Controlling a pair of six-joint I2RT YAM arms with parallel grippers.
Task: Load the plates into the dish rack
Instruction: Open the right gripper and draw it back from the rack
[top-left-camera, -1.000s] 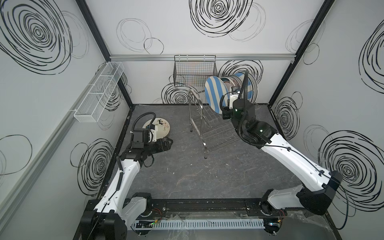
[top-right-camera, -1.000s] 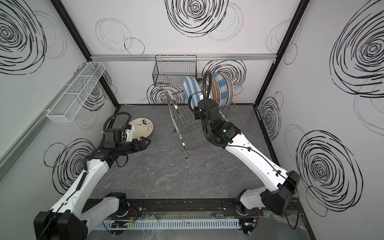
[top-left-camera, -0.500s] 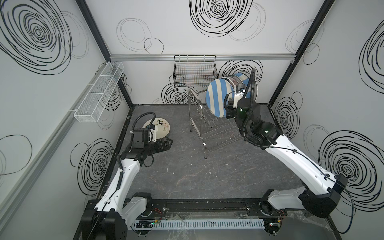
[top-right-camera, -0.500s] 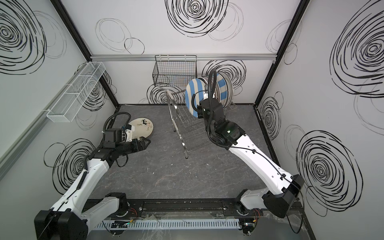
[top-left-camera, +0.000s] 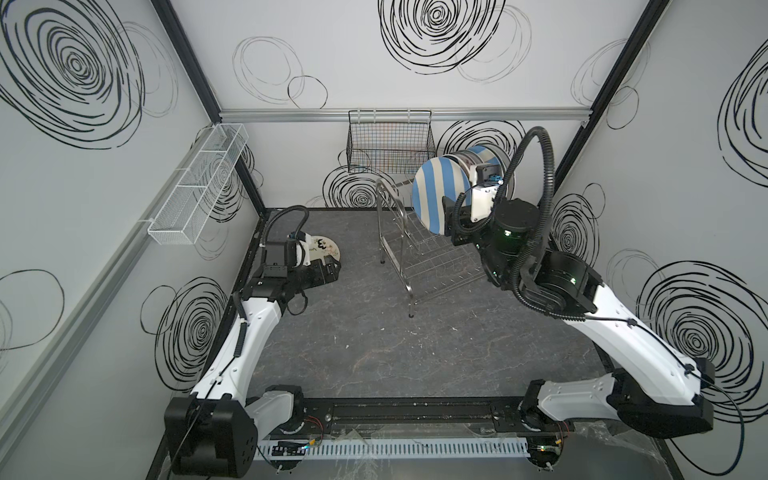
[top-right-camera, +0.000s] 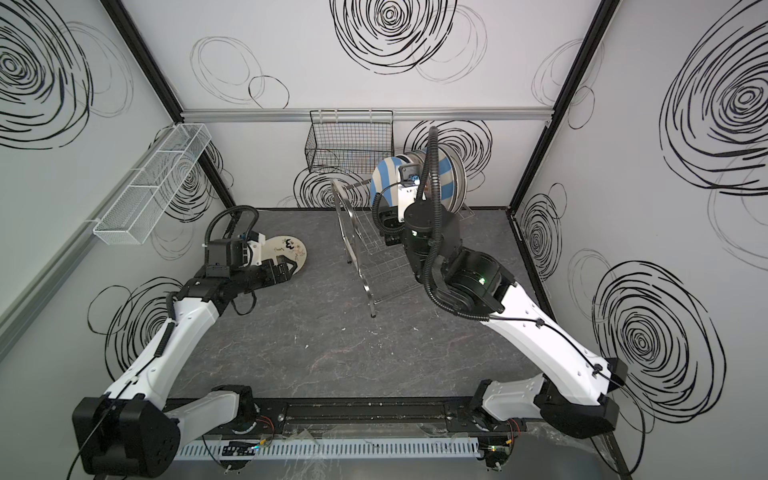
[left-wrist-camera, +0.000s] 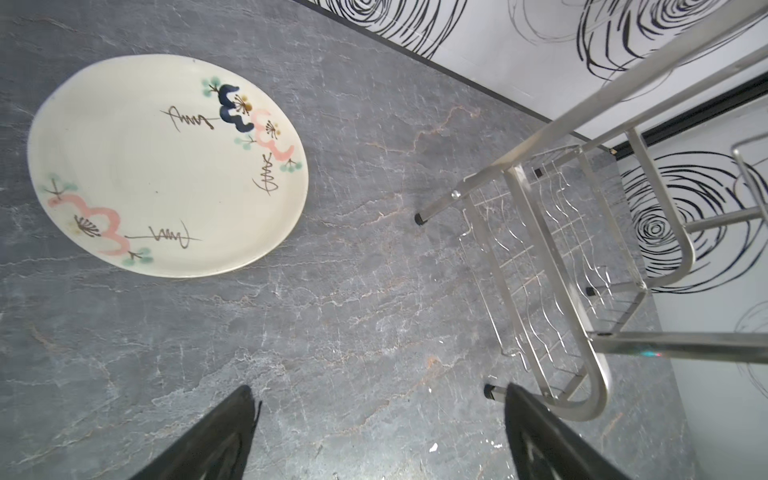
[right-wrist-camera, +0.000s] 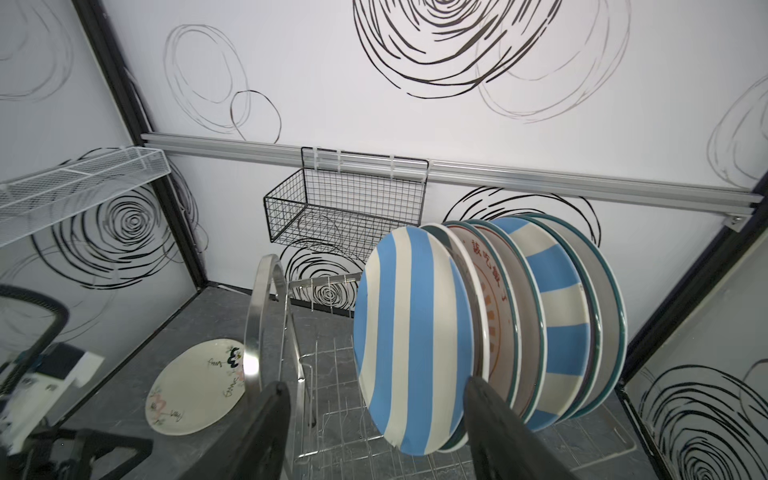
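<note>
The steel dish rack (top-left-camera: 395, 249) (top-right-camera: 353, 237) stands at the back middle. Several plates stand on edge in its far end, the front one blue-cream striped (top-left-camera: 440, 195) (top-right-camera: 384, 183) (right-wrist-camera: 411, 340). My right gripper (right-wrist-camera: 376, 419) (top-left-camera: 451, 226) is open, its fingers (right-wrist-camera: 266, 419) wide apart to either side of that plate's lower edge, gripping nothing. A cream plate with painted flowers (left-wrist-camera: 166, 166) (top-left-camera: 324, 249) (top-right-camera: 291, 249) lies flat on the floor left of the rack. My left gripper (left-wrist-camera: 382, 419) (top-right-camera: 286, 270) hovers open beside it, empty.
A black wire basket (top-left-camera: 388, 145) hangs on the back wall above the rack. A long white mesh tray (top-left-camera: 195, 183) is fixed to the left wall. The rack's near arched tube (right-wrist-camera: 266, 316) and lower wires lie between my right gripper and the floor plate.
My right gripper has opened and let go of the striped plate, which now stands in the rack against the others. The right arm shifted right. The left arm moved slightly.
</note>
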